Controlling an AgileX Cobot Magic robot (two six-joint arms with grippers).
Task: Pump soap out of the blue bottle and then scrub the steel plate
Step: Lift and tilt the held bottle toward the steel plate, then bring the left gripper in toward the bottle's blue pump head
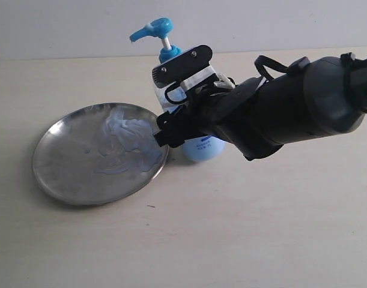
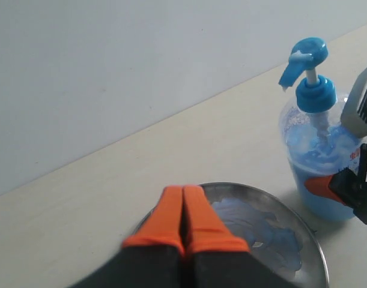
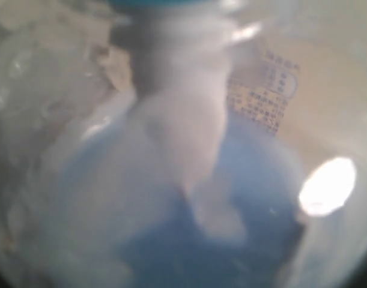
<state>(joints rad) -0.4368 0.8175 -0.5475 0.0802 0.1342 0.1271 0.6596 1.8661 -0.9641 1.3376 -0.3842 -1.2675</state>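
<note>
- The table [image 1: 243, 240] is a pale beige, matte, smooth top. Behind it stands a plain grey-white wall [image 1: 63, 24].
- The plate [image 1: 57, 162] lies flat on the table. It is round and shallow with a low rim, made of grey steel with a dull shine, and its bare half is smudged.
- The left fingers [image 2: 170, 219] are orange pads on black bases, pressed flat together with nothing between them. In the left wrist view their tips show against the plate's rim.
- The soap [image 1: 126, 141] is a pale bluish-white, glossy cream. It is smeared in swirls over the half of the plate nearest the bottle.
- The bottle [image 1: 201, 149] leans toward the plate from just right of it, its base close beside the rim. It is clear rounded plastic, partly full of light-blue liquid, with foam clinging inside the upper wall.
- The pump [image 1: 154, 29] is bright blue plastic on a white stem, and its spout points out over the plate's side.
- The label [image 3: 267, 90] on the bottle carries small print, too blurred to read.
- The right fingers [image 1: 183, 63] are set wide around the bottle's body. One orange pad [image 2: 321, 185] lies against its side, right of the plate.
- The right arm [image 1: 303, 102] is black and rounded with looped cables, and it reaches in from the right to the plate's edge.
</note>
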